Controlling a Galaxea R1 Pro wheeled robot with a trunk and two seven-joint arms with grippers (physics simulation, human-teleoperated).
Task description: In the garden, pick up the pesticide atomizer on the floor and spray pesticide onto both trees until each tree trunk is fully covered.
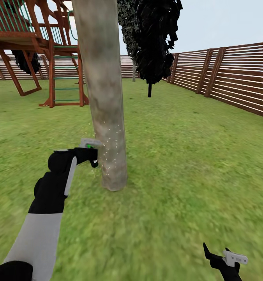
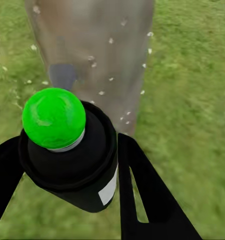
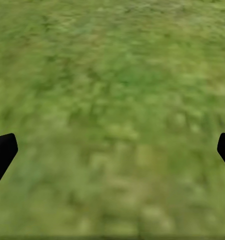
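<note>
A thick mottled grey-beige tree trunk (image 1: 104,97) rises from the grass straight ahead. My left gripper (image 1: 91,155) is just left of its lower part, shut on the pesticide atomizer (image 1: 89,145). In the left wrist view the atomizer (image 2: 67,150) is a black bottle with a green cap, held between both black fingers (image 2: 147,200) and pointing at the trunk (image 2: 92,50). White droplets speckle the trunk's bark (image 1: 110,142). Dark jagged foliage of a second tree (image 1: 154,39) hangs farther back. My right gripper (image 1: 221,253) is low at the right, open over bare grass (image 3: 112,100).
A red-brown wooden play structure (image 1: 49,50) with a ladder stands at the back left. A brown slatted fence (image 1: 225,74) runs along the right and rear. Grass lawn (image 1: 186,164) surrounds the trunk on all sides.
</note>
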